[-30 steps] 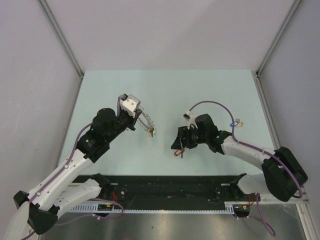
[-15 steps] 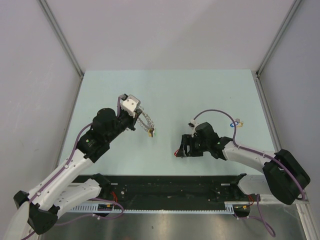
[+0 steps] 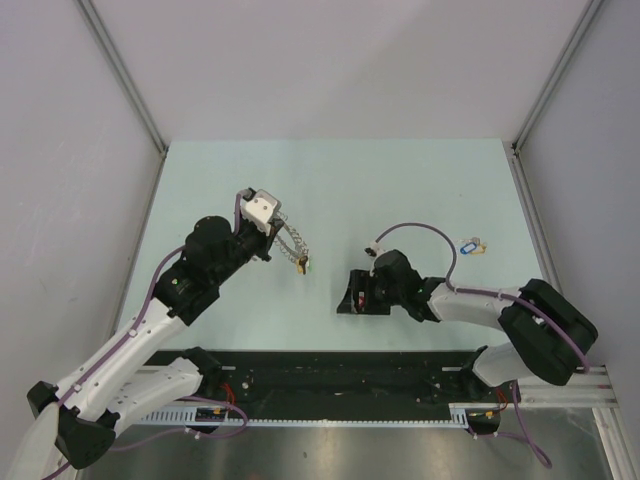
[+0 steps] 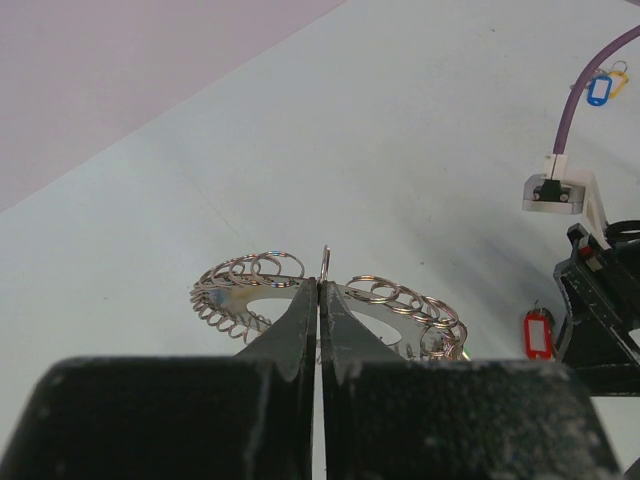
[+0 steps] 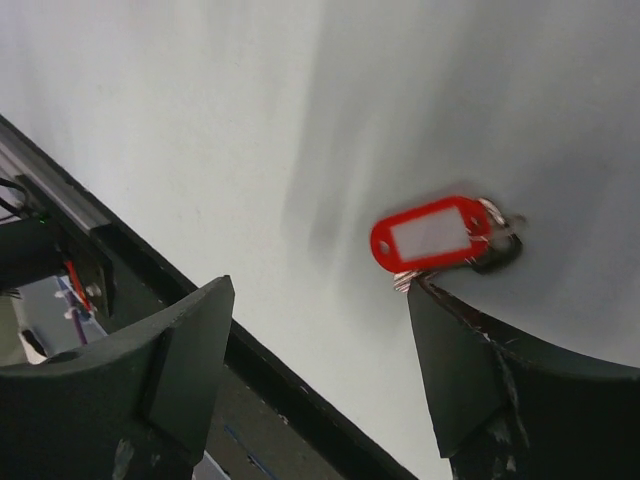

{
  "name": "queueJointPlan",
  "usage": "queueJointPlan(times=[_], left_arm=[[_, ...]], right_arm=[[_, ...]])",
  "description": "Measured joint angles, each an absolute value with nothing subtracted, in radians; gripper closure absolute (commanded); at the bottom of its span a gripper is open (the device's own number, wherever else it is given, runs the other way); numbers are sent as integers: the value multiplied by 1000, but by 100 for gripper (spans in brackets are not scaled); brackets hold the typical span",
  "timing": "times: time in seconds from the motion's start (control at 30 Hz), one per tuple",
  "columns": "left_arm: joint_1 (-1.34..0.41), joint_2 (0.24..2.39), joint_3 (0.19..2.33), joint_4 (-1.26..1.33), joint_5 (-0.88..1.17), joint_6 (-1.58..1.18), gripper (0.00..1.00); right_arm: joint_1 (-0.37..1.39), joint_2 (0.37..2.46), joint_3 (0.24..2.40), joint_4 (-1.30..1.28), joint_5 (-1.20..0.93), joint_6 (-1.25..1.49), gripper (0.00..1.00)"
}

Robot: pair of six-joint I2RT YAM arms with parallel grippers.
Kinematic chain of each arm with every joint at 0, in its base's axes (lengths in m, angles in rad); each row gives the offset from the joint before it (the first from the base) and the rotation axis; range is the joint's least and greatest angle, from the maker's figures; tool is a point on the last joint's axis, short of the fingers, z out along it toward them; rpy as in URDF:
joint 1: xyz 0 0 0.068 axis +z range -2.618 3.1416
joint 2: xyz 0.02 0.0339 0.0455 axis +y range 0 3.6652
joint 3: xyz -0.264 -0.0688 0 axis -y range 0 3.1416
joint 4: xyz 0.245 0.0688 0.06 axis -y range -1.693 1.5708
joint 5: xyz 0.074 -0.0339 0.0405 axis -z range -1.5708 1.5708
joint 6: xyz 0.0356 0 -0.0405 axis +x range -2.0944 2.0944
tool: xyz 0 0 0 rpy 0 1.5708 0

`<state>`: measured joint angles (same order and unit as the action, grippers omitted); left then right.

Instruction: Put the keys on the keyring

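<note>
Pinching the keyring (image 4: 392,298), the left hand (image 4: 320,296) is clamped; the right hand (image 5: 318,305) stands apart, red key (image 5: 432,233) just beside it.

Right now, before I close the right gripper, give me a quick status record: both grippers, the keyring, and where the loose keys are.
left gripper: shut, pinching the keyring
keyring: coiled loops spread to either side of the closed fingers
right gripper: open, low over the table
red key: flat on the table, right beside one finger of the right gripper, not gripped
blue key: on the table, far right, away from both grippers
</note>
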<state>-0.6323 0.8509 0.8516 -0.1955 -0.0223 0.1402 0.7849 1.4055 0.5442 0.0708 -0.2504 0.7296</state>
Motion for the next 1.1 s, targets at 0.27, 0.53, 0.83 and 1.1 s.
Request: queueJointPlan(times=[0.27, 0.53, 0.83, 1.1], left_arm=[[-632, 851, 852, -196, -23, 141, 100], [-632, 851, 851, -196, -24, 146, 100], [-632, 851, 851, -196, -24, 158, 100], [-632, 851, 851, -196, -24, 159, 100]], right_arm=[[828, 1555, 604, 282, -279, 754, 15], [848, 1576, 690, 239, -285, 628, 19], [765, 1299, 671, 5, -181, 374, 45], [624, 1244, 580, -57, -210, 255, 55]])
